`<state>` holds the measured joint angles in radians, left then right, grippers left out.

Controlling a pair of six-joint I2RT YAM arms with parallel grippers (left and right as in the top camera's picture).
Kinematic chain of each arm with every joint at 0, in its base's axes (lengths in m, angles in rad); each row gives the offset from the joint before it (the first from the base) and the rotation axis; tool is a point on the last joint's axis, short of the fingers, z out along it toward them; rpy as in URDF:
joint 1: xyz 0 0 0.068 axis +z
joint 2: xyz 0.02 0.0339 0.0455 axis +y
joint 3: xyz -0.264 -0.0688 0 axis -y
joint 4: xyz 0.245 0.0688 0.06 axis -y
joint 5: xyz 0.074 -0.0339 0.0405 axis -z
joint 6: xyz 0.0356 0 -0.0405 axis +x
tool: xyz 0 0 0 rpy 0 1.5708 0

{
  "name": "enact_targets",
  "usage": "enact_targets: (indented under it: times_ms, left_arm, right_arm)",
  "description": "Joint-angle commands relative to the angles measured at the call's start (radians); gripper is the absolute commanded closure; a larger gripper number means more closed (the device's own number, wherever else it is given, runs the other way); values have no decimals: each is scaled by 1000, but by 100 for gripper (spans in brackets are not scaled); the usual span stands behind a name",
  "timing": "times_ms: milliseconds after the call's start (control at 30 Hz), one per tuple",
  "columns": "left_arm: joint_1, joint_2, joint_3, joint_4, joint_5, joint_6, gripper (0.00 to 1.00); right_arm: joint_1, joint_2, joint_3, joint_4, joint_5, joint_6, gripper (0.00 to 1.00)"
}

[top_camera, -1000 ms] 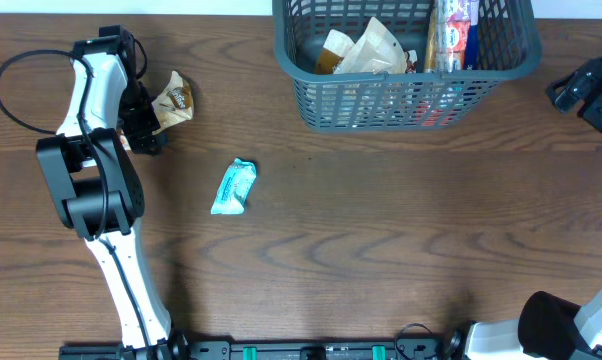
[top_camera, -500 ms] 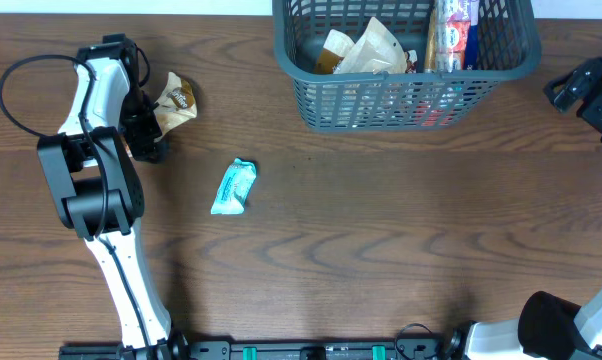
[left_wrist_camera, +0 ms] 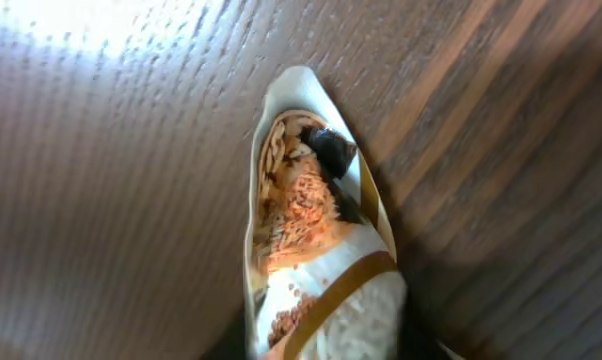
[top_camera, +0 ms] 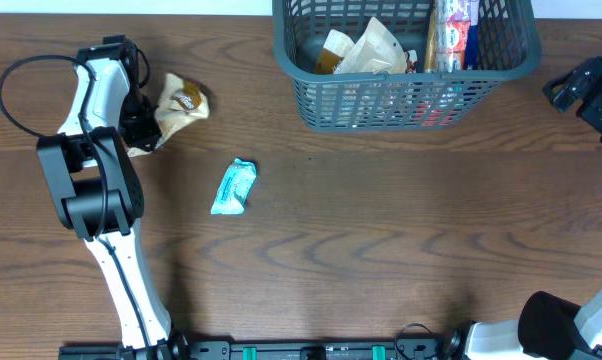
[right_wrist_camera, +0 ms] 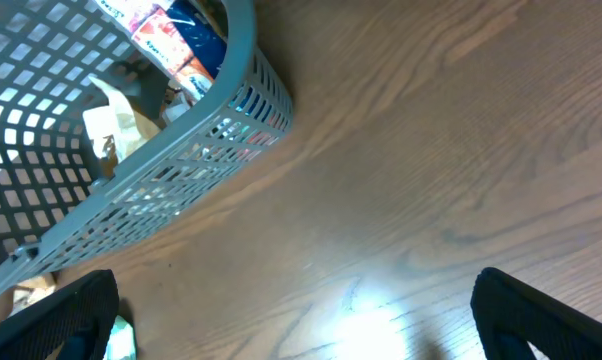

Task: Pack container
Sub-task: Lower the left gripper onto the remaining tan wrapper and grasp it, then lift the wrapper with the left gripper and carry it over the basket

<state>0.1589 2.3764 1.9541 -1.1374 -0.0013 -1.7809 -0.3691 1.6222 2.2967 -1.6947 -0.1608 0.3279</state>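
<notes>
Wood table (top_camera: 381,230): open stretch in front of container (top_camera: 401,100), which sits top centre, far rim cut by frame, snack packs (top_camera: 366,48) inside. Well to its left a teal packet (top_camera: 233,186) lies alone. L gripper (top_camera: 144,135) closed on tan packet (top_camera: 181,105) near left edge; L wrist view shows the packet only, no fingers. R gripper (right_wrist_camera: 301,318) wide open, empty; its view catches container's lattice corner.

My left pincer (top_camera: 146,135) was wide a sec ago, now it's clamped on the snack pkt (top_camera: 184,103). Pkt has bunched up & its far end swung slightly right.
</notes>
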Motion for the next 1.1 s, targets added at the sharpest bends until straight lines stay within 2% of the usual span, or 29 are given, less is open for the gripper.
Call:
enact_targets:
  times_ms: [0, 233, 367, 500, 600, 800, 933, 1067]
  left_arm:
    - [3, 18, -15, 5, -3, -4, 94]
    - [2, 18, -15, 11, 18, 125, 94]
    - [-3, -2, -11, 64, 6, 327, 94]
    - [-31, -60, 15, 81, -73, 501, 94]
    - [-74, -142, 39, 102, -167, 633, 94]
    - [-192, -386, 40, 236, -331, 867, 94]
    - [-257, -552, 40, 314, -432, 934, 94]
    - [-283, -690, 40, 364, -485, 942, 94]
  right_arm:
    - [-3, 1, -3, -3, -6, -15, 1]
    - [-3, 1, -3, -3, -6, -15, 1]
    - [-3, 1, -3, -3, -5, -15, 1]
    - [-3, 1, -3, -3, -5, -15, 1]
    - [-3, 1, -3, -3, -5, -15, 1]
    - [-3, 1, -3, -3, -5, -15, 1]
    - [-3, 1, -3, -3, -5, -15, 1]
    - [-3, 1, -3, -3, -5, -16, 1]
